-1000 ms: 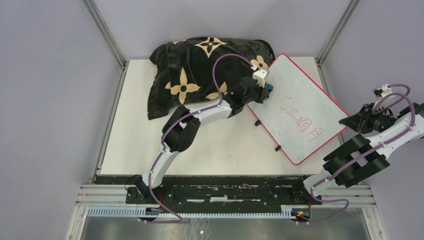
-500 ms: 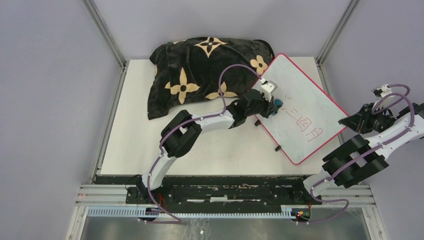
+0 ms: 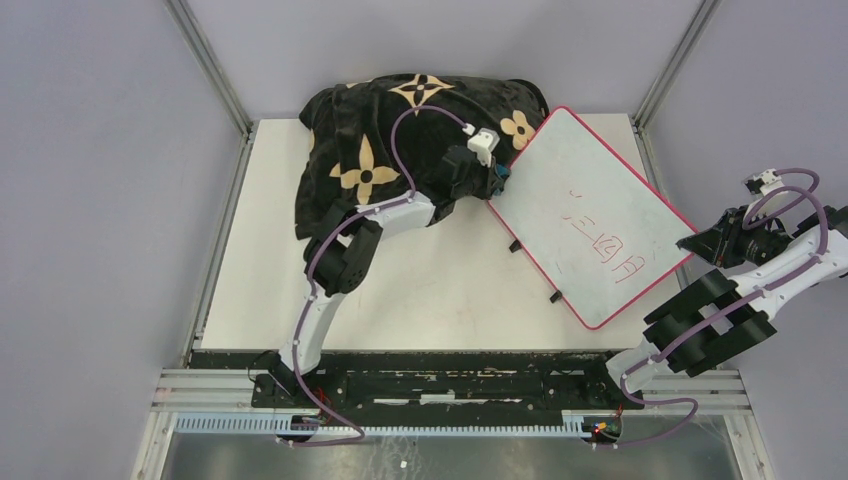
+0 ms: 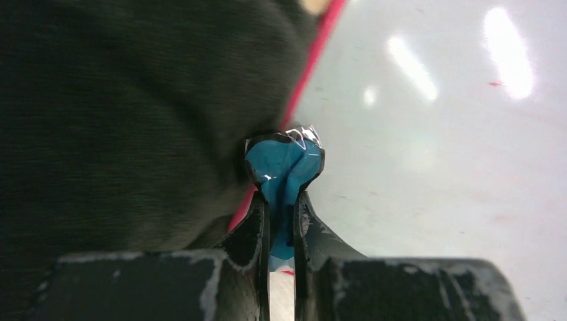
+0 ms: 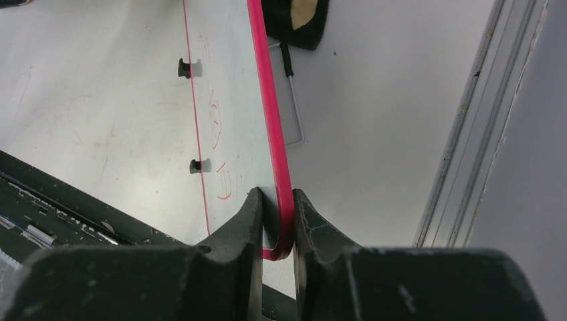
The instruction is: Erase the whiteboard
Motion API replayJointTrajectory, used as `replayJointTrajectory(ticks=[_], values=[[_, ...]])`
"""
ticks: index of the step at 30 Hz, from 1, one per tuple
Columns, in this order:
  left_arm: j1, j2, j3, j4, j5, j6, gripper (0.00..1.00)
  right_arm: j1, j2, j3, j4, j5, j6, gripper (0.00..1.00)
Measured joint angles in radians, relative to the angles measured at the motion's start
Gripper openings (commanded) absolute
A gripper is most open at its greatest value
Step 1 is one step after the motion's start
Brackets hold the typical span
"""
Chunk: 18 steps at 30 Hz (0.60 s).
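Right claw (image 5: 276, 200) pinches the whiteboard (image 3: 600, 190) corner to steady it. Left claw (image 4: 281, 200) grips a blue wiper (image 4: 284, 164), possibly cloth, for rubbing.

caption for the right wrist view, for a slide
Right gripper shut on the red-rimmed white rectangular whiteboard at its corner.

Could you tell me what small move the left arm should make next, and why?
Probably slide the left gripper, shut on its blue wiper, right across the whiteboard: it sits at the rim by the pillow, and red marks are unerased.
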Motion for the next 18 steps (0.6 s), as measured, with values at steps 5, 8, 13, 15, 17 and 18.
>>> replayJointTrajectory(ticks=[5,8,13,15,17,18], values=[[-0.069,0.0,0.0,0.005,0.004,-0.012,0.03,0.0,0.0,0.0,0.0,0.0,0.0,0.01],[-0.11,0.0,0.001,0.008,0.008,-0.024,0.03,0.0,0.0,0.0,0.0,0.0,0.0,0.01],[-0.171,0.003,0.06,-0.011,0.019,-0.034,0.03,0.0,-0.001,-0.002,0.0,0.0,-0.002,0.01],[-0.192,0.009,0.107,-0.012,0.029,-0.033,0.03,0.0,-0.002,-0.004,0.0,0.0,-0.005,0.01],[-0.213,0.019,0.165,-0.023,0.035,-0.033,0.03,0.0,-0.002,-0.005,0.0,-0.001,-0.007,0.01],[-0.223,0.029,0.197,-0.032,0.039,-0.033,0.03,0.0,-0.003,-0.005,0.0,-0.001,-0.008,0.01]])
